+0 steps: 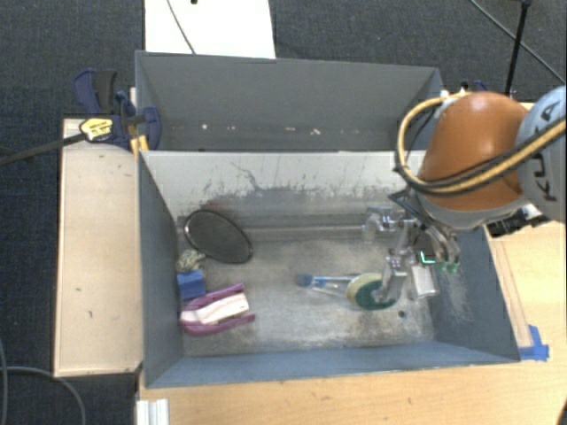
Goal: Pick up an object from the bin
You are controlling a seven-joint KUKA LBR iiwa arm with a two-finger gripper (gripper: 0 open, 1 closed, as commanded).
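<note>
The hand [392,288] hung low in the right half of the bin [292,104], close to the floor and nearer the front edge than the back wall. Directly under and just left of it lay a blue-handled tool [361,289] with a round head, pale on one side and dark green on the other. The head was at the hand's tip, seemingly touching it. The handle ran away from the hand toward the left wall, almost parallel to the front edge, so the tool's long axis pointed across the bin and its heavy end was the near one. Whether the hand was spread or pressed together could not be told, nor whether anything was pinched in it.

A grab would likely have to close across the head, not the thin handle. The dark oval disc [218,236], blue block [190,282] and pink and white packet [216,309] lay well apart, by the left wall.
</note>
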